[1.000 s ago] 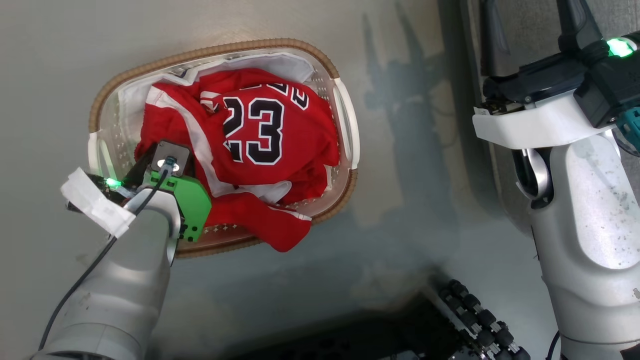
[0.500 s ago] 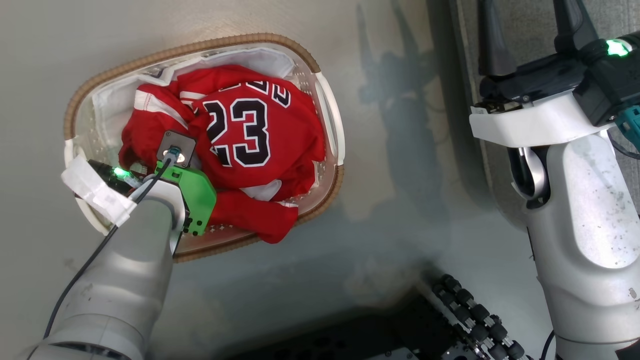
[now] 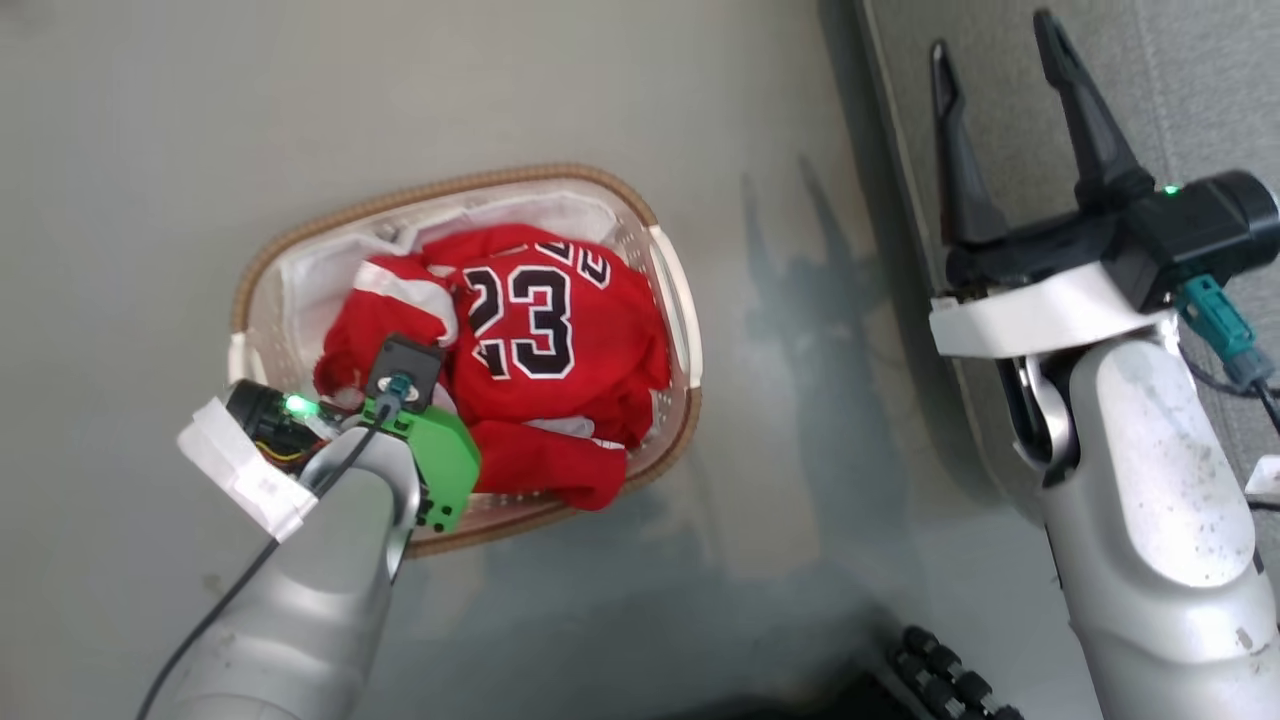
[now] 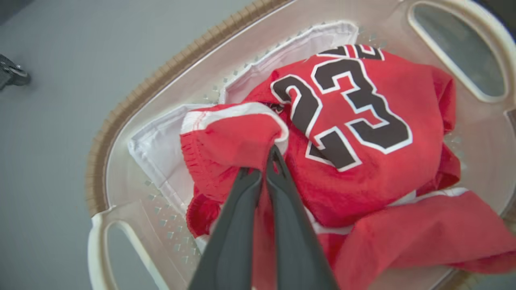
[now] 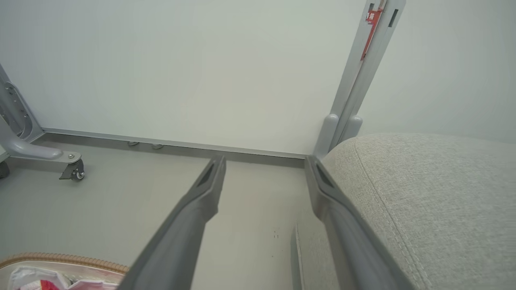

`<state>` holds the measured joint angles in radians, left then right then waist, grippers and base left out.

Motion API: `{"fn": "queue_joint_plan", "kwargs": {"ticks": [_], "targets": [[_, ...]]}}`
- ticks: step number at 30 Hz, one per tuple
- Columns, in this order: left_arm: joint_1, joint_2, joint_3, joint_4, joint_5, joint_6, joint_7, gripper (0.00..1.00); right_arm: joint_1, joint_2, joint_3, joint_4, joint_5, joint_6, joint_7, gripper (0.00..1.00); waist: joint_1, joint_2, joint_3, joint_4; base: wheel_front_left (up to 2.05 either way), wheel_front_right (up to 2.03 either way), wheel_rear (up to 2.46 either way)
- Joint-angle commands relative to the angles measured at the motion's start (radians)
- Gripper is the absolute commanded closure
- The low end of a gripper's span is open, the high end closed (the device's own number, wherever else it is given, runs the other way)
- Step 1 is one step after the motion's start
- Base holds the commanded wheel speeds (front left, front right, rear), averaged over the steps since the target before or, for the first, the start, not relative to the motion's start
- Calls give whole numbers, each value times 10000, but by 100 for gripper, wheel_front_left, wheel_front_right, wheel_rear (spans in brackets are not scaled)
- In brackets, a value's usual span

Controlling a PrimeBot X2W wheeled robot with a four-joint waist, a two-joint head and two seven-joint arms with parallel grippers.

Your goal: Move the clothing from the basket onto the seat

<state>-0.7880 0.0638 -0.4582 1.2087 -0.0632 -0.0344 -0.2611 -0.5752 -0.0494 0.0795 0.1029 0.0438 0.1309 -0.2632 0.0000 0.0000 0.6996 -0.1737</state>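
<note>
Grasp: left end effector [image 4: 260, 161] is clenching a red fold of the clothing [image 4: 330, 189], mid-frame in the left wrist view, lying in the basket [image 4: 181, 76] | Idle: right end effector [image 5: 264, 161] is gaping empty, seat [image 5: 435, 201] at right of its view | Risk: shallow pinch may be slipping on lifting; tangled jersey [image 4: 363, 117] or white liner [image 4: 161, 145] may be dragging along, tipping the basket.

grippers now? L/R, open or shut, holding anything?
left gripper: shut on the clothing, pinching a red fold with white trim inside the basket.
right gripper: open, holding nothing.
</note>
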Motion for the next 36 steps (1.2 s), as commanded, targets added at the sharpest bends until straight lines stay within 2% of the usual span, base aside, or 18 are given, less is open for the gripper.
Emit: {"fn": "queue_joint_plan", "kwargs": {"ticks": [1,11,19,27,36], "targets": [[286,-37,-22,-346,-66,54,-44,100,285,-49,-66,80,33,-3,-24,0,0,0,-1171,457,0,0,0],[2192,241,396,-3461,-439,351,-46,100,1630,-159,-55,516,72,-5,-23,0,0,0,-3243,1046,0,0,0],[3239,309,669,-6012,-493,401,-38,100,2590,-219,-11,723,122,-5,-23,0,0,0,-4648,1349,0,0,0],[3576,243,964,-7982,-643,211,-37,100,3434,-319,184,967,181,-5,-23,0,0,0,-5745,1446,0,0,0],[3143,189,1045,-9345,-596,56,-38,100,3945,-299,521,1183,256,-5,-23,0,0,0,-6221,1522,0,0,0]]}}
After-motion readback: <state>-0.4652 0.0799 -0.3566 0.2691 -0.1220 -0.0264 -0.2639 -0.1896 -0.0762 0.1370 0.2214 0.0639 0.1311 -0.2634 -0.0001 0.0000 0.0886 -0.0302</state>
